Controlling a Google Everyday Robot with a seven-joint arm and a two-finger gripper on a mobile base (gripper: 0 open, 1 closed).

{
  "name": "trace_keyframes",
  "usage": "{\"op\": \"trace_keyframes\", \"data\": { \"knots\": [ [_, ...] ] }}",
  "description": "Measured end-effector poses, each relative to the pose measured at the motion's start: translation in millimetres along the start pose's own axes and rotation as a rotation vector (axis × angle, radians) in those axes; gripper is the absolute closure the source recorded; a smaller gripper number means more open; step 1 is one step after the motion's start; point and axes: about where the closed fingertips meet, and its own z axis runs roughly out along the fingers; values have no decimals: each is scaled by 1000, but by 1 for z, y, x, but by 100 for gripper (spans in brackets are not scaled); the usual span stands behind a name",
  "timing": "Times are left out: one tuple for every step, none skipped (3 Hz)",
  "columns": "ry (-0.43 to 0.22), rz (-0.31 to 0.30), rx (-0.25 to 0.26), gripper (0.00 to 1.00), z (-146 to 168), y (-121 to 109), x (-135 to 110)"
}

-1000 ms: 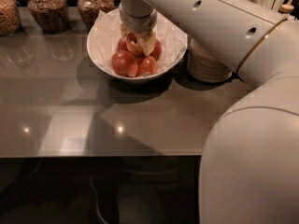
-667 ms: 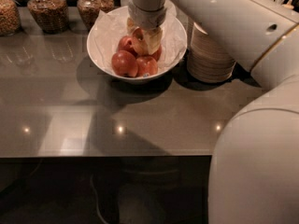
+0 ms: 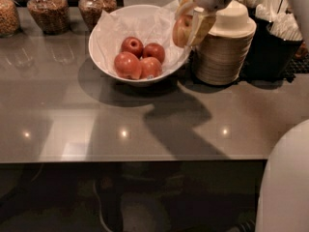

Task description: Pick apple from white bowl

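Observation:
The apple (image 3: 181,31), red-orange with pale patches, hangs in my gripper (image 3: 190,28) at the top of the camera view, lifted above the right rim of the white bowl (image 3: 104,62). The gripper's yellowish fingers (image 3: 199,27) are shut on the apple. The white bowl is wide, lined with crinkled white paper, and holds several darker red apples (image 3: 140,59). The arm above the gripper runs out of the top of the view.
A stack of small cream bowls (image 3: 227,50) stands right of the white bowl, just behind the gripper. Glass jars (image 3: 47,8) of dry food line the back left. A dark bin of white cutlery (image 3: 277,37) is at the far right. My white body (image 3: 285,187) fills the lower right corner.
The gripper was down inside the bowl among the apples. It has risen and moved right, carrying one apple out over the bowl's right rim.

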Motion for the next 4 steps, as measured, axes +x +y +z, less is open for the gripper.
{"op": "trace_keyframes", "data": {
  "knots": [
    [-212, 151, 28, 100, -29, 14, -13],
    [-407, 227, 10, 100, -47, 26, -49],
    [-530, 257, -29, 100, -50, 38, -84],
    [-535, 239, -90, 100, -40, 58, -102]
  ]
}}
